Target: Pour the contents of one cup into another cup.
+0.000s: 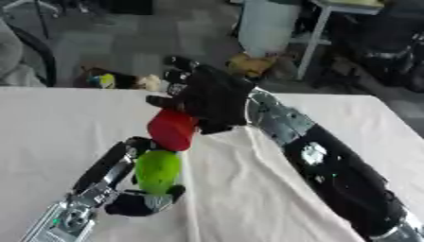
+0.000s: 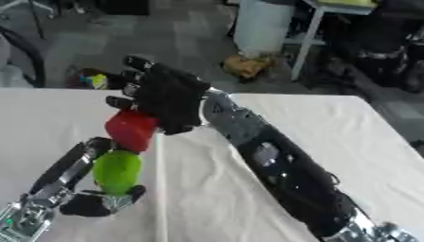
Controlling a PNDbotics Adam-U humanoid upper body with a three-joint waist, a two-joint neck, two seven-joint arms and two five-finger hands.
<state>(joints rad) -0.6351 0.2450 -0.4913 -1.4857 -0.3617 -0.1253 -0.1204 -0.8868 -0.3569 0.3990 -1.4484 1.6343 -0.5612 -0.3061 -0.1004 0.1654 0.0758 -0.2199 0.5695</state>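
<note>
Your left hand (image 1: 141,201) comes in from about seven o'clock with its fingers curled round the green cup (image 1: 157,171), which sits a little left of centre above the white-clothed counter (image 1: 49,127); its base is held clear of the cloth. Keep that cup level and do not let it drift, since it looks to be the receiver.

Directly above it, toward twelve o'clock, the red cup (image 1: 172,129) is tilted over with its lower edge touching or almost touching the top of the green one. Judged from that tilt, you are in the pour itself. The contents are not visible in either view, so you cannot confirm from here how much has passed across.

Your right hand (image 1: 207,97) reaches in from about five o'clock along a long black forearm and is wrapped round the red cup, its upper fingers standing up behind it. To pour well, hold the red rim over the middle of the green mouth, roll the wrist slowly rather than lifting, and avoid pressing down on the lower cup. The likely risk is spill onto the cloth if the rims slide apart.
</note>
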